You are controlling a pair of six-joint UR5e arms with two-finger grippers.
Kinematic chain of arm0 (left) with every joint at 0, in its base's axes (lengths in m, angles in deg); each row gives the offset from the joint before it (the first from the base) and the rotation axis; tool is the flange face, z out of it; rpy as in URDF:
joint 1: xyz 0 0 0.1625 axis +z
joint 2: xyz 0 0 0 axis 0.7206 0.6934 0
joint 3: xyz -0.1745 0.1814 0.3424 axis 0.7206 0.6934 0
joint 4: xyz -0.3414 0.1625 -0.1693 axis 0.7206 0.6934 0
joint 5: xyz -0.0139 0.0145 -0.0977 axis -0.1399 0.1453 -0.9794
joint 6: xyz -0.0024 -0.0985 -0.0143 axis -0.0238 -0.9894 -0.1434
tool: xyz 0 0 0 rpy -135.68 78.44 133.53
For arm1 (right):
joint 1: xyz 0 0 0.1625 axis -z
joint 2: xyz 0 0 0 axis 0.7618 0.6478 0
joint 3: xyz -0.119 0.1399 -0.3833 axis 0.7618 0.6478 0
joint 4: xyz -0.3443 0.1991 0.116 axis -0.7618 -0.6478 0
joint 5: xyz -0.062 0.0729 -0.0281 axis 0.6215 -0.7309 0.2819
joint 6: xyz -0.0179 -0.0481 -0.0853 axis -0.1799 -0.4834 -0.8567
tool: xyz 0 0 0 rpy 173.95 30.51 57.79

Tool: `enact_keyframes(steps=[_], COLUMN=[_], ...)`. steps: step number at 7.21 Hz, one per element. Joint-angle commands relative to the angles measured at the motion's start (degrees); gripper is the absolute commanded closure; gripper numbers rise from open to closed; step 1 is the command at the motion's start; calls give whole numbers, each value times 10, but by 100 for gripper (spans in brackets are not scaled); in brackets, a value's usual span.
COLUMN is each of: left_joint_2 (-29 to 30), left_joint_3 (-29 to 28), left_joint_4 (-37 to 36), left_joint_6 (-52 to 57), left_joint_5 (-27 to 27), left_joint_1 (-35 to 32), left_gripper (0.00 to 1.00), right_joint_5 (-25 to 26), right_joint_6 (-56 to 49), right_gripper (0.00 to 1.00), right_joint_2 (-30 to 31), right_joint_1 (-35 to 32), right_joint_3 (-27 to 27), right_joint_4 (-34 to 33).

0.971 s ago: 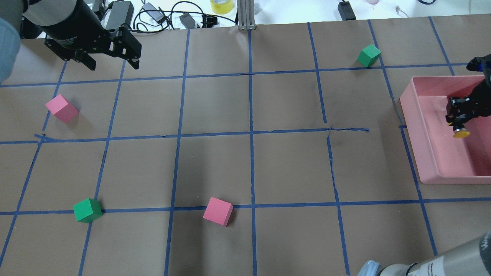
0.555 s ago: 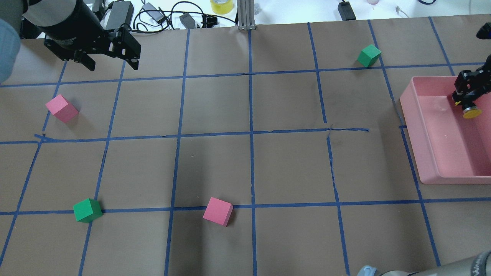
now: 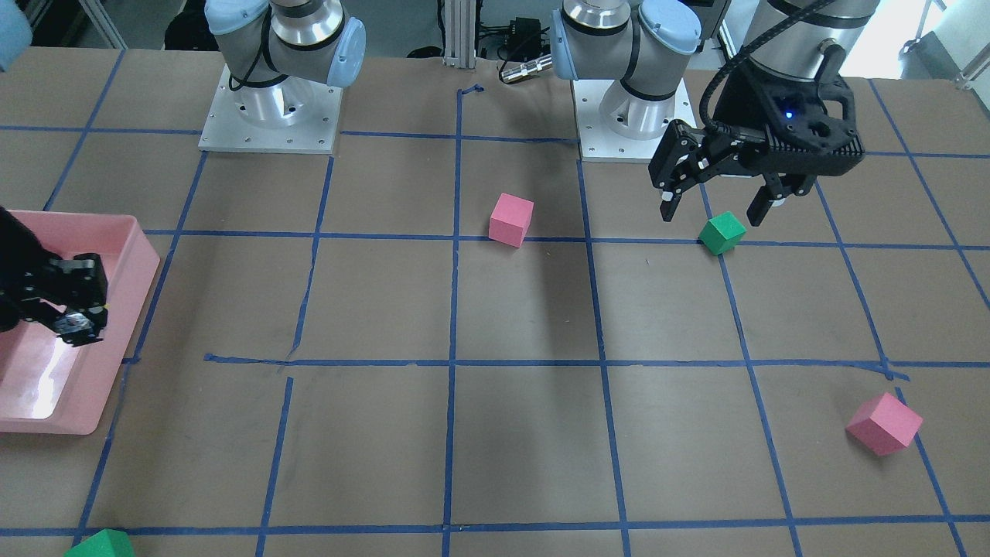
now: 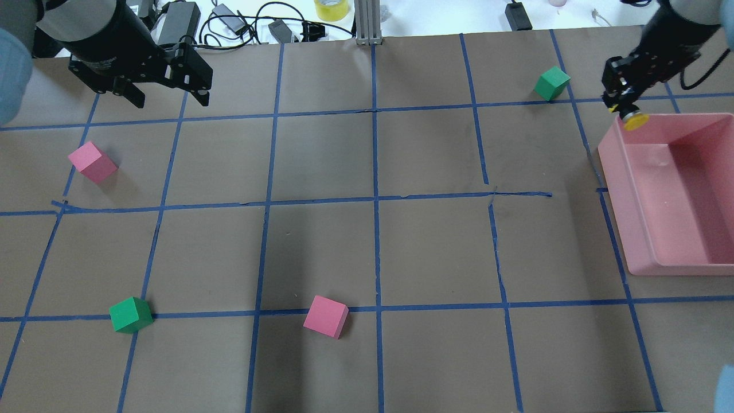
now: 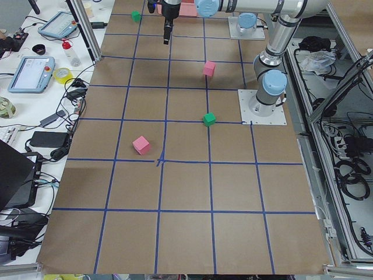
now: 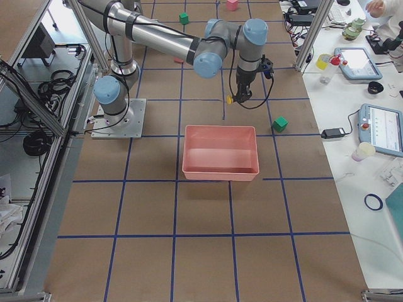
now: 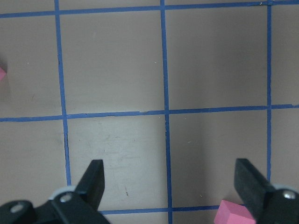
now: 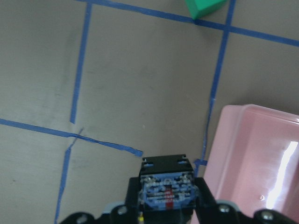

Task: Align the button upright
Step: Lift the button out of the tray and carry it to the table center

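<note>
so the right gripper (image 4: 623, 102), clamped on the button (image 4: 635, 121), has lifted it out of the pink tray (image 4: 671, 269) to above its far corner; cap seems to point down, so probably needs flipping; left gripper (image 4: 171, 101) gapes empty, well away from the tray

Robotics lab, test cell. Table (image 4: 321, 160) papered brown and marked off in a blue tape grid (image 4: 375, 172). Two industrial arms (image 3: 278, 31) bolted to steel base plates (image 3: 232, 138) at one long edge. Aluminium frame posts (image 4: 366, 23) around it. Side benches carry teach pendants (image 5: 32, 74), power bricks and tangled cables (image 4: 229, 23), and a yellow tape roll (image 4: 331, 8). More cable bundles (image 5: 349, 151) lie behind the arms.
</note>
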Motion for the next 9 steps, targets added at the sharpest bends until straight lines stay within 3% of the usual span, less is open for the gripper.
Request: enact_keyframes(steps=[1, 5, 9], left_joint_2=[-6, -2, -25], left_joint_3=[2, 36, 37], left_joint_4=[2, 6, 4], left_joint_6=[-1, 8, 11], left_joint_5=[0, -20, -14], left_joint_1=[-1, -2, -2], left_gripper=[0, 0, 0], right_joint_5=[0, -18, -26], right_joint_6=[120, 369, 471], right_gripper=[100, 100, 100], right_joint_2=[-7, -95, -180], right_joint_1=[-93, -253, -339], right_joint_3=[-1, -4, -26], right_joint_4=[-5, -149, -250])
